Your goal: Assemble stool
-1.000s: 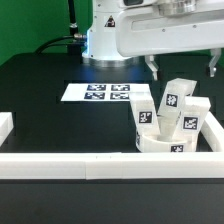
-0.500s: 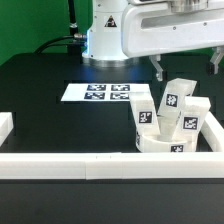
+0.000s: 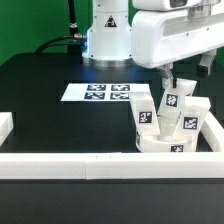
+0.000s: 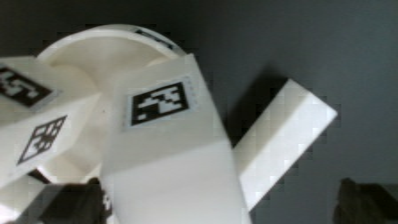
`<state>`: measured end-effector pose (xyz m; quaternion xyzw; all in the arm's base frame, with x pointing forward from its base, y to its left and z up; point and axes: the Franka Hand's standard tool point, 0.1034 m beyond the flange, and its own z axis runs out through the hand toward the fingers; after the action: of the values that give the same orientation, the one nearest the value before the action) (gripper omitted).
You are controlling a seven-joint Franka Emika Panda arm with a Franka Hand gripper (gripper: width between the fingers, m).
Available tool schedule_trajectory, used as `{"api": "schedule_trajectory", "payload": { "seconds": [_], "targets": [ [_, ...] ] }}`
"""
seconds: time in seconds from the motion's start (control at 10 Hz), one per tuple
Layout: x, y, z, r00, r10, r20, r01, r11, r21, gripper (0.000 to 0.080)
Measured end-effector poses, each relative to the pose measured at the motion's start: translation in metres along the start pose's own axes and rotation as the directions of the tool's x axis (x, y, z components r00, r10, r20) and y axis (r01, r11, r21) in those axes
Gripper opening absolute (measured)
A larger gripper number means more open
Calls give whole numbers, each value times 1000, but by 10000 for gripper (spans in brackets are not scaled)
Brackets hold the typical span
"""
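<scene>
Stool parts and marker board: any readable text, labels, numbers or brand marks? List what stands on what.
No words, numbers or brand marks can be read in either view.
Marker board: black-and-white square tags only, no text.
Legs: one square tag on each visible face, pattern only; the wrist view shows the same kind of tag close up, with no characters.
Seat: small tags on the rim, too small to make out.

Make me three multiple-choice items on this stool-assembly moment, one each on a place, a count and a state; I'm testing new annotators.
1. Where is the stool, in the exterior view?
A. near right corner, by the rails
B. on the marker board
C. far left
2. How many legs stand on the seat?
A. one
B. three
C. five
3. What is the gripper holding?
A. a leg
B. the seat
C. nothing

Key: 1 A, the seat sits inside the rail corner. 2 B, three tagged legs stand there. 3 C, the gripper hangs above the legs, fingers open, holding nothing.
</scene>
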<state>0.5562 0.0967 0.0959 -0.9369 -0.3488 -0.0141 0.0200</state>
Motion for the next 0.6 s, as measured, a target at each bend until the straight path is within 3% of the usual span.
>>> {"api": "schedule_trajectory", "payload": {
  "seconds": [0.2,0.4,0.5,0.6],
  "targets": [
    [-5,4,4,1000,-4,-2,4,1000,-6,649],
    [-6,4,5,1000,-1,-2,1,1000,-7,384],
    [-6,5,5,1000,0,-1,0,1000,-7,384],
    [-6,5,5,1000,14,-2,-14,1000,-7,336]
  ]
}}
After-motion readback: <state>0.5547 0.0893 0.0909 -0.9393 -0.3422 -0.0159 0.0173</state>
